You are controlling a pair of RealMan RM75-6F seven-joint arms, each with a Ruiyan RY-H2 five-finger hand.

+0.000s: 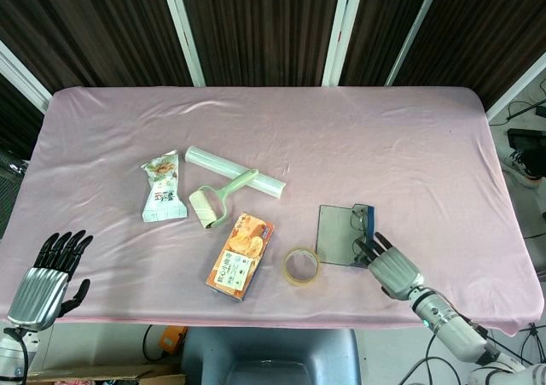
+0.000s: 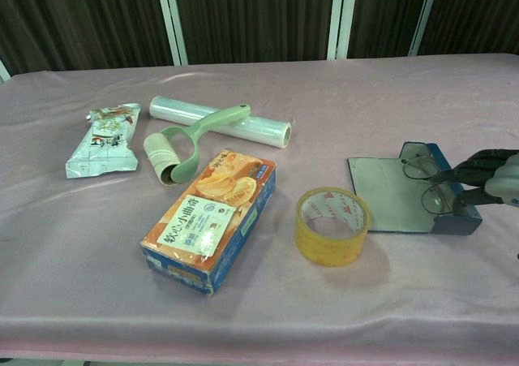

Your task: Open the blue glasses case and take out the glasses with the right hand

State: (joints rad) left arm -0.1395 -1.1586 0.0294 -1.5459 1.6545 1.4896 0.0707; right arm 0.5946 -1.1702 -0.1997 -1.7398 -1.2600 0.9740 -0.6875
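Now the blue glasses case (image 1: 345, 235) is seen lying open on the pink tablecloth (image 1: 358, 137), just right of the tape roll (image 1: 301, 265). The glasses (image 2: 423, 179) lie in it at the right hand's fingertips. The left hand (image 1: 47, 276) is held released, fingers apart.

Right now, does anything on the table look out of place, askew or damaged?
Nothing looks damaged or spilled. The blue glasses case lies open, its flap flat on the cloth, with the glasses on its far edge at the right hand's fingertips. The snack box lies at an angle.
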